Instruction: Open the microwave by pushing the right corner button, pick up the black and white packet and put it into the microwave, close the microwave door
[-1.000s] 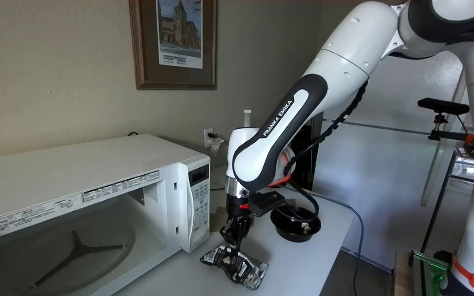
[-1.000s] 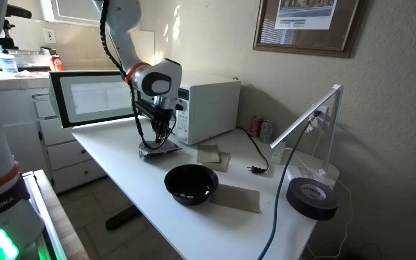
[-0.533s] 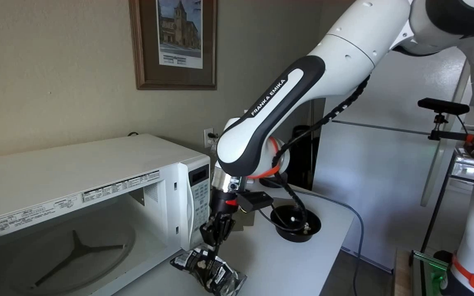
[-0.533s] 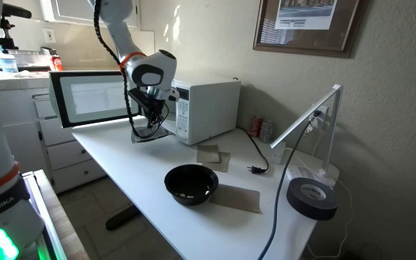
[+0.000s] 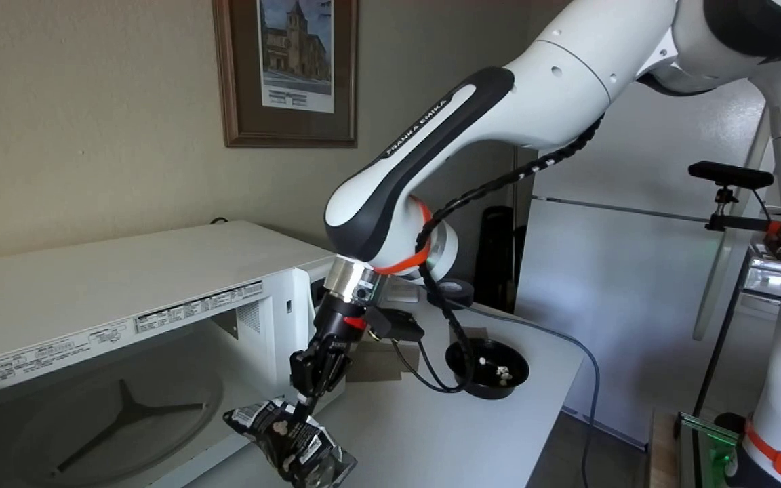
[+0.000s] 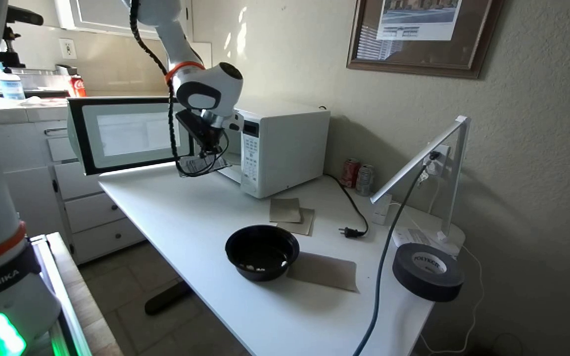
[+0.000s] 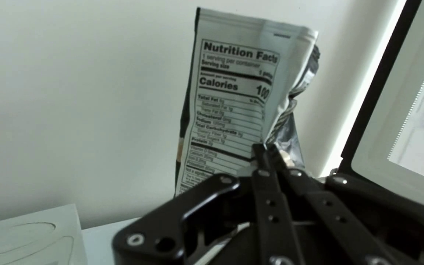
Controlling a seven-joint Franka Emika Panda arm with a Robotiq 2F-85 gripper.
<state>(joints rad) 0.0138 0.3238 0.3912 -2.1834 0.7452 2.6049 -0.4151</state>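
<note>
We've got the packet pinched in the tool, tilted and up off the surface, just in front of the opened microwave, toward its keypad side; can't tell if a corner is inside. The door stands wide at the microwave's non-keypad end, and we can read the packet's nutrition panel in the wrist view. On the microwave's keypad side we see two sheets just beside it, two cans near its back end, and the bowl farther off.
</note>
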